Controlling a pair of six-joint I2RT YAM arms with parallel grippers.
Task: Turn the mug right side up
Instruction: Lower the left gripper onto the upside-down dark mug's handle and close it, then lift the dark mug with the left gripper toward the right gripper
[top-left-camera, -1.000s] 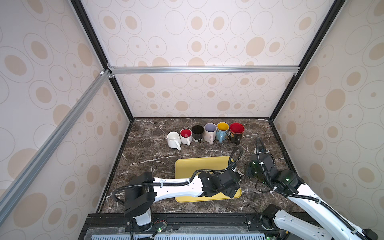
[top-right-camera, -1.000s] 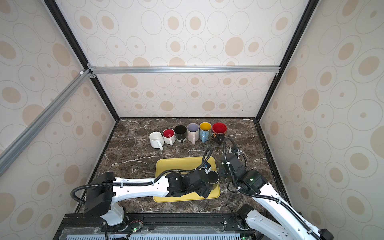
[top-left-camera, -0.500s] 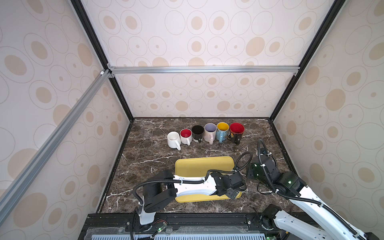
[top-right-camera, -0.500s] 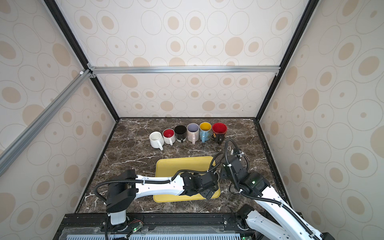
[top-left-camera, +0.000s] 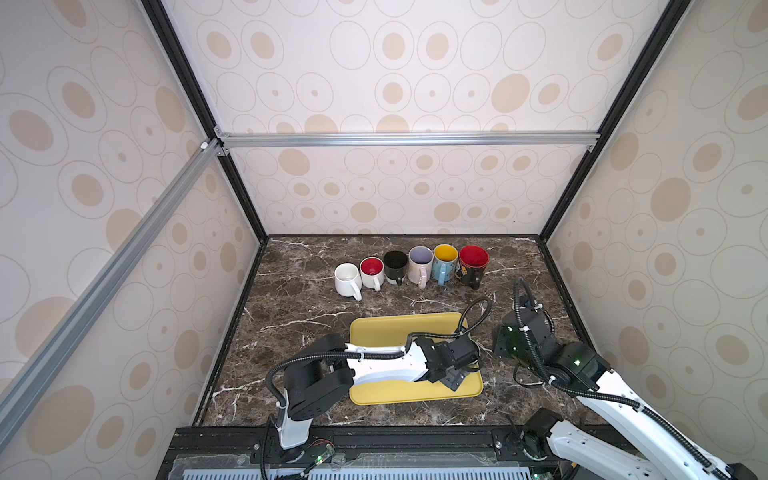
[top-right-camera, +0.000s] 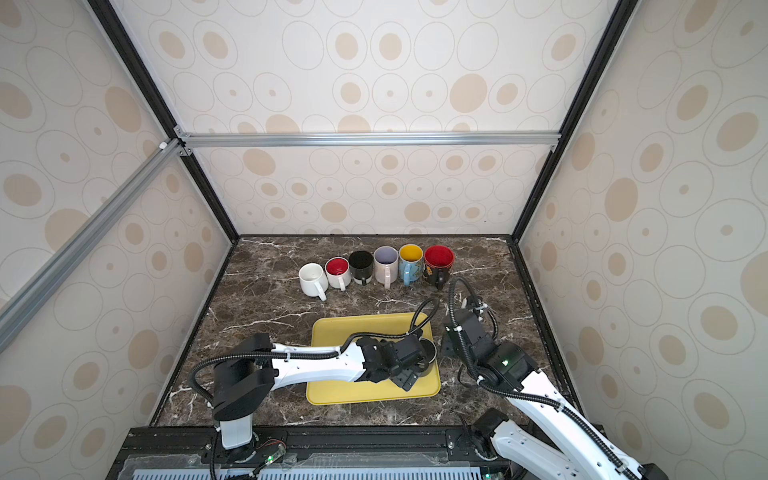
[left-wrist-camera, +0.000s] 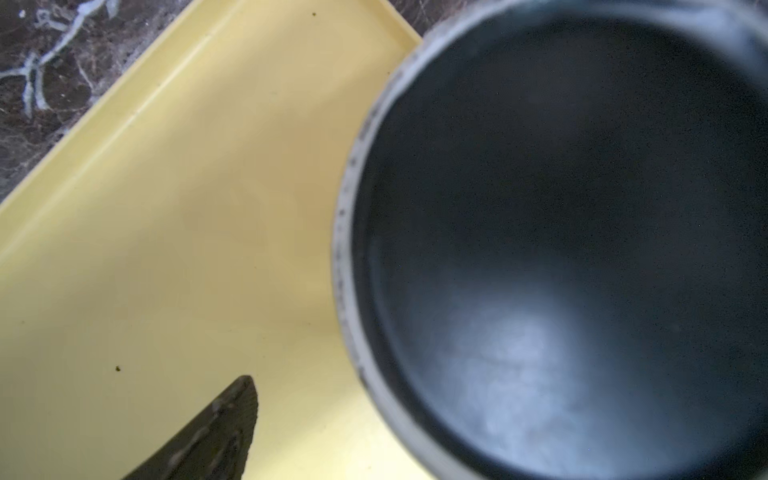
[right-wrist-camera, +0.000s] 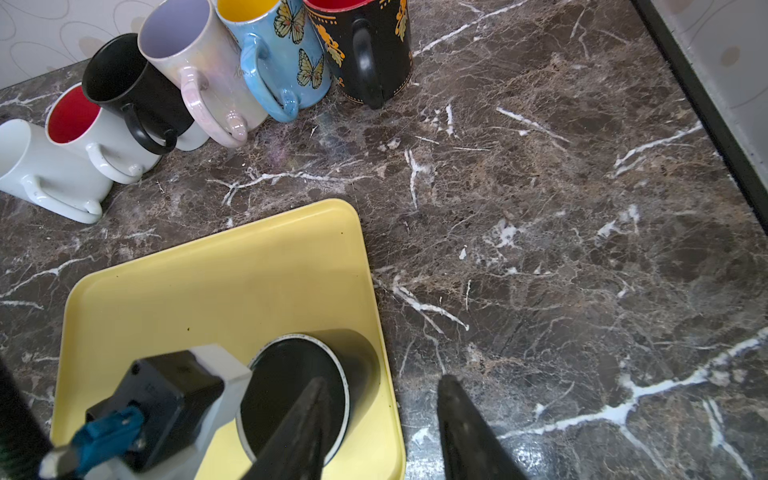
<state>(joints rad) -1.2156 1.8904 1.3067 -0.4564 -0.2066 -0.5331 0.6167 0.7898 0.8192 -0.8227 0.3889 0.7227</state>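
Observation:
A black mug (right-wrist-camera: 360, 358) with a white rim lies tilted on the yellow tray (right-wrist-camera: 216, 274), close to the tray's right edge, and no handle shows. Its dark mouth faces my left gripper (top-right-camera: 415, 372) and fills much of the left wrist view, where the mug (left-wrist-camera: 561, 249) is blurred. One left finger (left-wrist-camera: 224, 428) stands clear of the rim over the tray; the other finger is hidden by the mug. These jaws stand wide apart. My right gripper (right-wrist-camera: 383, 379) hovers open just right of the mug, above the tray's edge, with nothing between its fingers.
Several upright mugs stand in a row at the back of the marble table: white (top-left-camera: 347, 279), red-lined white (top-left-camera: 371, 271), black (top-left-camera: 395, 266), pale pink (top-left-camera: 419, 264), blue butterfly (top-left-camera: 444, 262), black with red inside (top-left-camera: 473, 264). Walls (top-left-camera: 665, 249) close in three sides.
My left arm's elbow has swung to the right, and the gripper has shifted slightly at the mug. The right arm has hardly moved. The mug stays in place.

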